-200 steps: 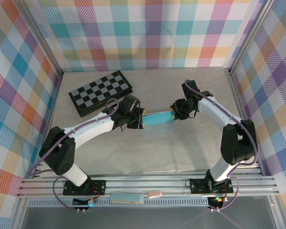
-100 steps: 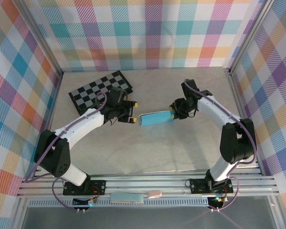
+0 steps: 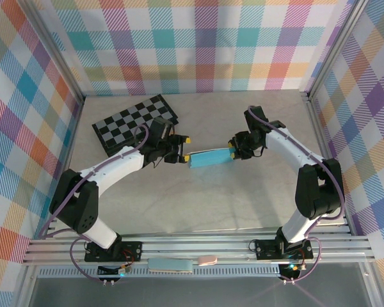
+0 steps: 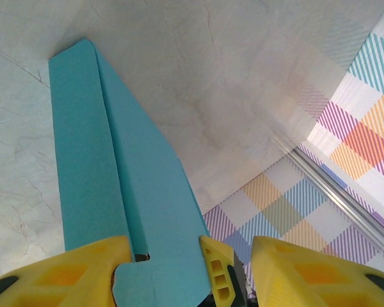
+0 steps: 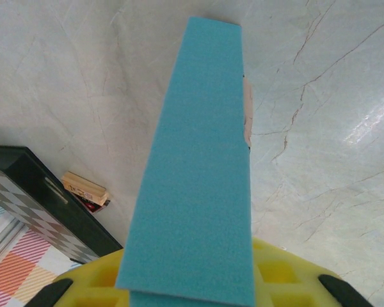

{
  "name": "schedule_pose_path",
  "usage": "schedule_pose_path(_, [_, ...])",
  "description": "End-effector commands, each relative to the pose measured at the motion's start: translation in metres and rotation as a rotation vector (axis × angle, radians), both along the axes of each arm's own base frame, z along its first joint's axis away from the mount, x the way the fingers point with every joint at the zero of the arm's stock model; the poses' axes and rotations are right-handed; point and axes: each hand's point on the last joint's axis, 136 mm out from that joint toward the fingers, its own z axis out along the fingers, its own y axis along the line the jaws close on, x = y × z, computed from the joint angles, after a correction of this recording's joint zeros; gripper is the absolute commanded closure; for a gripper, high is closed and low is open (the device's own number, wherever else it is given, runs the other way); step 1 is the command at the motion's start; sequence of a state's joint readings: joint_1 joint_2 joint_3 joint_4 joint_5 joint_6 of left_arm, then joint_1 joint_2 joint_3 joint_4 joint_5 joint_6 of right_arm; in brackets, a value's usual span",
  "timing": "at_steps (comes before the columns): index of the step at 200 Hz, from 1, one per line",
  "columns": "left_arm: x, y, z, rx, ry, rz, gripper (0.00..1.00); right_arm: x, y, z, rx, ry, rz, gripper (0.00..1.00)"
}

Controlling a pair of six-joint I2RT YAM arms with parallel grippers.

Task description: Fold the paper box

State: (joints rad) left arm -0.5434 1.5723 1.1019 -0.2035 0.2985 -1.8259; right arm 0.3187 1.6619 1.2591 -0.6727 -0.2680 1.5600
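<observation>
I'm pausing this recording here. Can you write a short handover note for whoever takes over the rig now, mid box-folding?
Right gripper: shut on the right end of the turquoise-blue thin card paper box, holding it lengthwise toward the left arm.
Left gripper: open, with its yellow fingers either side of the box's left end; contact unclear.
Box: over the middle of the pale table, already a long slim shape; a seam and a slit show at its left end.
Black-and-grey checkerboard: far left, apart from the box.
Left to do: probably grip the left end and finish the flaps.
</observation>
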Motion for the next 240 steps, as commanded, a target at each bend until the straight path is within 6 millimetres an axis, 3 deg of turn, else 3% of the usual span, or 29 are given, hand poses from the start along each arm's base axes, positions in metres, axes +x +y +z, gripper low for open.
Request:
schedule_pose_path(1, [-0.005, -0.022, 0.002, -0.053, 0.003, -0.045, 0.49, -0.011, 0.002, -0.016, -0.004, 0.097, -0.006, 0.77])
schedule_pose_path(57, [-0.007, -0.045, 0.003, -0.065, -0.001, -0.05, 0.5, -0.01, 0.004, -0.017, 0.002, 0.095, -0.002, 0.78])
schedule_pose_path(130, [-0.004, -0.056, -0.001, -0.075, 0.011, -0.018, 0.62, -0.012, 0.005, -0.021, 0.0, 0.106, 0.005, 0.81])
schedule_pose_path(174, [0.002, -0.07, 0.008, -0.131, -0.031, -0.056, 0.56, -0.013, 0.003, -0.022, -0.007, 0.113, -0.001, 0.81])
schedule_pose_path(193, [-0.011, -0.052, 0.009, -0.021, -0.017, -0.147, 0.48, -0.013, 0.0, -0.021, -0.013, 0.112, -0.012, 0.81])
schedule_pose_path(210, [-0.032, -0.021, 0.007, 0.127, 0.019, -0.225, 0.39, -0.011, -0.005, -0.017, -0.021, 0.105, -0.022, 0.8])
schedule_pose_path(240, [-0.059, 0.023, 0.007, 0.316, 0.012, -0.384, 0.35, -0.007, -0.006, -0.016, -0.025, 0.101, -0.025, 0.8])
